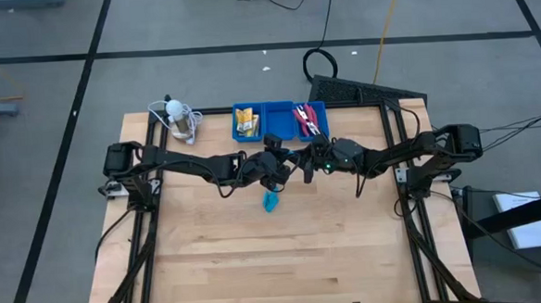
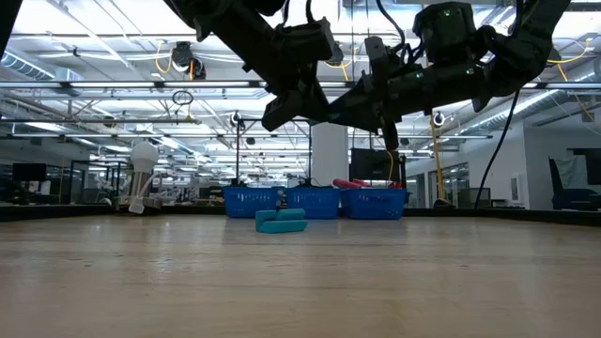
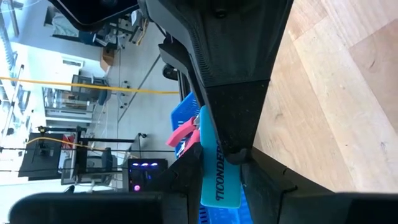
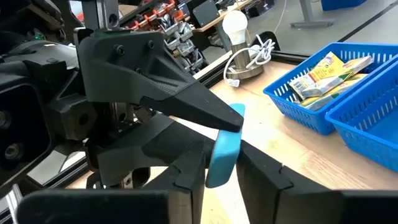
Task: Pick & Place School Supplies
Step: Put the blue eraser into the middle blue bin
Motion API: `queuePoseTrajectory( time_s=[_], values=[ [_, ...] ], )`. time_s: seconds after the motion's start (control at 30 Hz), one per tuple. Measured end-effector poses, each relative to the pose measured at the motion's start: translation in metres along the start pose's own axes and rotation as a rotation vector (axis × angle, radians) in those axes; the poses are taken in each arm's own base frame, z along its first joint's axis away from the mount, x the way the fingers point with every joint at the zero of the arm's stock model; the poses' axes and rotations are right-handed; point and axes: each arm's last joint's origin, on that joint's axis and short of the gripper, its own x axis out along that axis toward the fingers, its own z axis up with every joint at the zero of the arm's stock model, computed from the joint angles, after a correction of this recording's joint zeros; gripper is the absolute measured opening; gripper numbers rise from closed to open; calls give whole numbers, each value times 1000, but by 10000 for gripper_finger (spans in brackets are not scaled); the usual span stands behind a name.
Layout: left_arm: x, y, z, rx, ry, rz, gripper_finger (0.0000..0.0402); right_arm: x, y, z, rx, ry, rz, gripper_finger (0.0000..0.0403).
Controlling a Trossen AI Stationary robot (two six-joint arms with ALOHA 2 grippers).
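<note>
Both grippers meet above the table's middle, just near of the blue tray (image 1: 278, 119). My left gripper (image 1: 276, 170) and right gripper (image 1: 305, 164) both close on one light-blue eraser (image 3: 219, 174), also seen in the right wrist view (image 4: 222, 155). The high view hides it under the grippers. Another light-blue piece (image 1: 271, 202) lies flat on the wood (image 2: 282, 222) below them. Yellow packets (image 1: 246, 125) lie in the tray's left compartment. Red-handled scissors (image 1: 308, 122) lie in its right one. My left gripper (image 3: 221, 155) pinches the light-blue eraser by its narrow sides (image 3: 214, 186), coming level from the table's left; the eraser is lifted clear. My right gripper (image 4: 221, 158) pinches the same eraser near its lower end (image 4: 217, 174), coming from the right, and the left gripper's finger (image 4: 205, 112) rests at its upper end.
A white round lamp with a coiled cable (image 1: 181, 119) stands at the far left corner, beside the tray. The tray's middle compartment shows bare blue. Black frame rails run along both table sides. Open wood lies toward the near edge.
</note>
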Motion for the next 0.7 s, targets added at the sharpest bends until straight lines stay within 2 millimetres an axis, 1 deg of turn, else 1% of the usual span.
queuePoseTrajectory(
  time_s=[0.27, 0.4, 0.6, 0.7],
  values=[
    [0, -1, 0, -50, -1, -16, 97, 0, -3, 2, -17, -3, -5, 42],
    [0, -2, 0, -86, -22, -43, 97, 0, -5, 2, -23, -1, -7, 34],
    [0, -4, -1, -206, -27, -81, 98, 0, -5, 2, -41, 6, -6, 35],
    [0, -5, -1, -290, -24, -91, 108, 0, -5, 2, -49, 6, -6, 32]
  ],
)
